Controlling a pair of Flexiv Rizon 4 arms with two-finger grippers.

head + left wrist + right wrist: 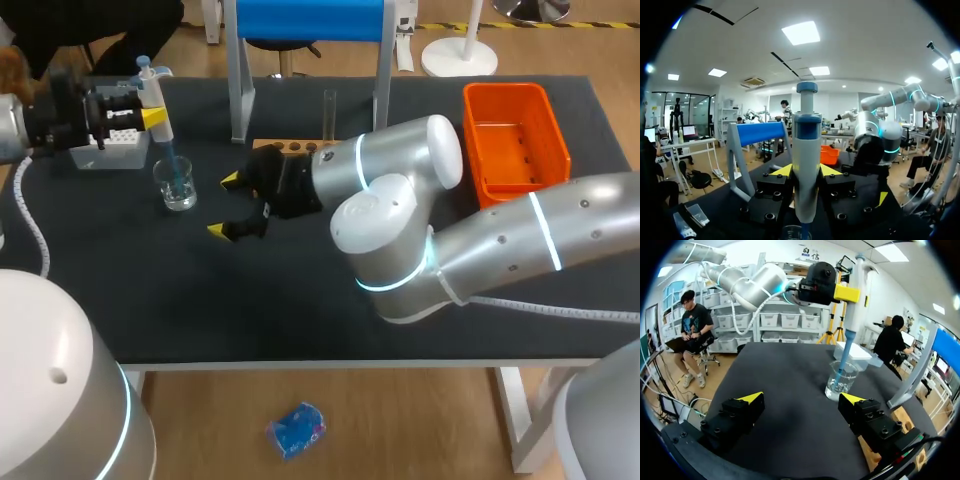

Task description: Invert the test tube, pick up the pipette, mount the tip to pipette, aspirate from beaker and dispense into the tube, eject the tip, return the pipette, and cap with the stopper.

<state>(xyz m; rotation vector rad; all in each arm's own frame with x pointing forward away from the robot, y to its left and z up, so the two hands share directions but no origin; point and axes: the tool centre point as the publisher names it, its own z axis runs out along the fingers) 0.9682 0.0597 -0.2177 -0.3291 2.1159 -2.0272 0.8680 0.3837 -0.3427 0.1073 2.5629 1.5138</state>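
While aspirating, right gripper [226, 205]: jaws wide, empty, low over table [250, 310] — best held clear.
Beaker [177, 185]: just ahead; tip under the waterline, off the glass, plunger eased slowly.
Pipette [152, 90]: upright, tip inside beaker.
Left gripper [150, 113]: clamped on pipette body, fingers level, arm reaching from left.
Test tube [329, 112]: upright in rack [290, 147], farther back.

Blue-and-white pipette [152, 88], clear beaker [177, 186], orange basket [505, 90], black table [200, 300].
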